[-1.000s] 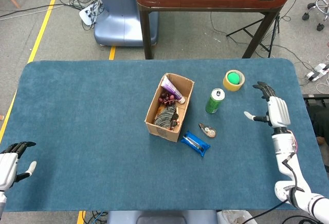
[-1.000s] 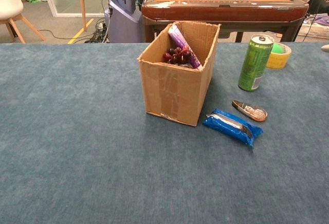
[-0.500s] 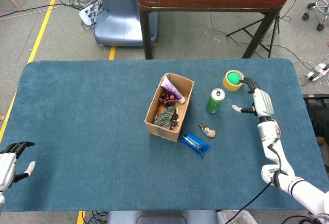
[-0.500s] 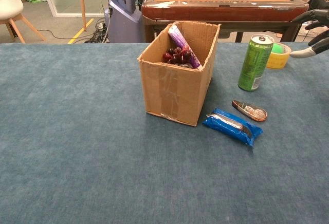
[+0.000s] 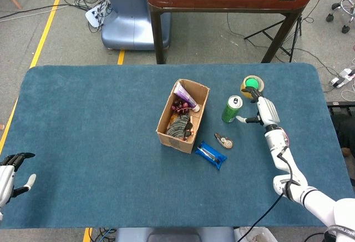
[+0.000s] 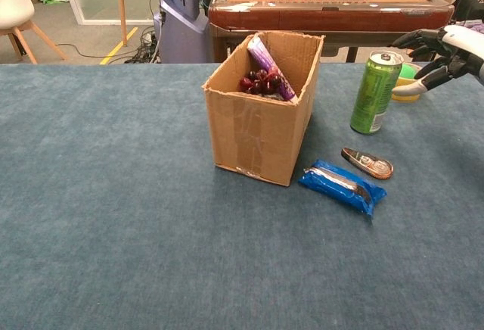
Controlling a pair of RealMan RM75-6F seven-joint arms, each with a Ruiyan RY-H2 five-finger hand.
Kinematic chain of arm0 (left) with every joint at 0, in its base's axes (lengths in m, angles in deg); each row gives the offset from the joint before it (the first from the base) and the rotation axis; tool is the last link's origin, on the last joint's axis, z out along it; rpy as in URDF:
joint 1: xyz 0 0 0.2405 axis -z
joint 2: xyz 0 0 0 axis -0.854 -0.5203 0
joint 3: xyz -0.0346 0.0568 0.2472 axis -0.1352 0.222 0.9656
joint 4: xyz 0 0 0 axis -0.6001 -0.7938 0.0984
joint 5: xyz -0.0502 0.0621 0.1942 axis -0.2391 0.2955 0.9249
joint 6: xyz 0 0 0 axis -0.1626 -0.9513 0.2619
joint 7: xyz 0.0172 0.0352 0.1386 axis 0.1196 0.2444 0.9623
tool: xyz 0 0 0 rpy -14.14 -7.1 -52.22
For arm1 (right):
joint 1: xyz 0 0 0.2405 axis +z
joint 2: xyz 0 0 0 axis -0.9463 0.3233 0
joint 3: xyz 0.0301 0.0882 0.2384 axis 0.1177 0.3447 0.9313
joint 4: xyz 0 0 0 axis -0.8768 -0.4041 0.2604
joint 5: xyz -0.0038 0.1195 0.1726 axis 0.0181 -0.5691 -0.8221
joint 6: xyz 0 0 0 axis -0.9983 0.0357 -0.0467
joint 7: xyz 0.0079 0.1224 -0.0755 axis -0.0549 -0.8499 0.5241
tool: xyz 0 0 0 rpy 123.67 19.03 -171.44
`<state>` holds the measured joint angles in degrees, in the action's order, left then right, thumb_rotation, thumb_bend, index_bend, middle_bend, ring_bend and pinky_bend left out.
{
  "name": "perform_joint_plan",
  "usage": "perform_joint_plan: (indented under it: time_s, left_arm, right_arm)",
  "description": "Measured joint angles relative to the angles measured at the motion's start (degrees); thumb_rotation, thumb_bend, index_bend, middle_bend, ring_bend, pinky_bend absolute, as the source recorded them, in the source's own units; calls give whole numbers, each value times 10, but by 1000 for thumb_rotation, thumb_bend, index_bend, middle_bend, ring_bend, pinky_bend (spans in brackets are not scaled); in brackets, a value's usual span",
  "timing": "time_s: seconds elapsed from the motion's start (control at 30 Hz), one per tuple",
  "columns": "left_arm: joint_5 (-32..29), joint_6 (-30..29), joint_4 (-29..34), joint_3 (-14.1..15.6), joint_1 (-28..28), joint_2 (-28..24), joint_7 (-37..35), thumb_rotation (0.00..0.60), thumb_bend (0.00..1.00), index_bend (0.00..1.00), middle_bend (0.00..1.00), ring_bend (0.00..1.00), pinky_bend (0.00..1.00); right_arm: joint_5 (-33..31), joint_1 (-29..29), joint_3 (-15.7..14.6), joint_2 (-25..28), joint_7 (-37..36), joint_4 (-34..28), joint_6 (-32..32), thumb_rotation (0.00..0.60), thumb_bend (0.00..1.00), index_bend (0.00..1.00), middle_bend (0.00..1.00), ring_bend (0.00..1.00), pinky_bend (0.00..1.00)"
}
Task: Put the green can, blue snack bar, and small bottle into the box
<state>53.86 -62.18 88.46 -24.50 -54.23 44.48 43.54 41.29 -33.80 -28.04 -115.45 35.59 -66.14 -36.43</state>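
Your right hand (image 5: 264,110) hovers just beside the green can (image 5: 232,109), fingers spread wide and holding nothing. The can stands upright toward the table's (image 5: 83,120) far right, between the cardboard box (image 5: 183,115) and the hand. The blue snack bar (image 5: 211,154) and what looks like the small bottle (image 5: 224,141) lie near the box. Your left hand (image 5: 8,176) rests open at the near-left corner.
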Motion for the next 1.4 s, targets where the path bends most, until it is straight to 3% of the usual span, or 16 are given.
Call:
perform_joint_plan:
  time_s: [0.33, 0.57, 0.93, 1.4]
  left_arm:
    - [-2, -3, 2, -2, -3, -5, -6, 600, 311, 291, 317, 272, 445]
    - [-1, -7, 5, -2, -5, -9, -10, 600, 311, 291, 317, 272, 445]
    - [0, -6, 8, -1, -6, -11, -10, 600, 310, 291, 318, 272, 445]
    - [-2, 0, 10, 0, -5, -11, -6, 600, 311, 291, 317, 272, 445]
  right_arm:
    - [8, 27, -4, -35, -17, 41, -13, 600, 1, 207, 159, 115, 309]
    - [15, 33, -7, -64, -33, 83, 5, 600, 44, 215, 263, 174, 353]
    - [25, 35, -12, -93, -66, 131, 36, 600, 159, 411, 453, 388, 538]
    - [32, 27, -7, -90, -78, 128, 90, 600, 181, 520, 533, 481, 640]
